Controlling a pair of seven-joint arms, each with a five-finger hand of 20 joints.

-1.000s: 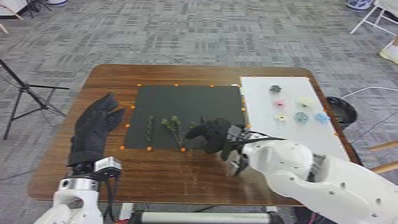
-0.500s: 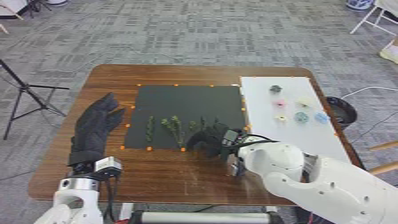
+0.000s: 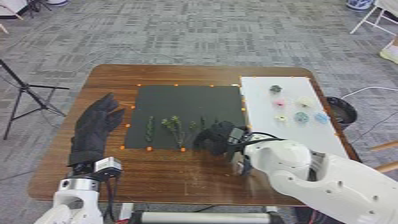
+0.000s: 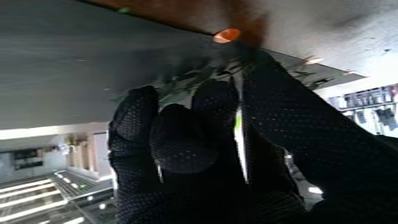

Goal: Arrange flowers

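Observation:
In the head view, the right hand (image 3: 215, 137) is low over the lower right part of the black sheet (image 3: 182, 97). A leafy sprig (image 3: 173, 125) with a long stem lies to its left, beside a narrow green sprig (image 3: 149, 129). Smaller greenery (image 3: 193, 126) is close to the glove. The left hand (image 3: 96, 127) is left of the sheet, its fingers partly curled. On the white sheet (image 3: 293, 132) are a pink flower (image 3: 280, 103), a cream flower (image 3: 304, 102) and blue flowers (image 3: 321, 118). In the right wrist view, leaves (image 4: 200, 74) border the right hand (image 4: 200, 170); their stem contact is hidden.
Orange markers line both sheets on the brown table (image 3: 160, 177). A dark green flower head (image 3: 275, 89) lies toward the white sheet's far end. A black round bin (image 3: 341, 111) stands beyond the table's right edge, and a tripod (image 3: 27, 87) is at the left.
The right hand moved slightly lower. Greenery beside it came into clearer view. The left hand has kept its place.

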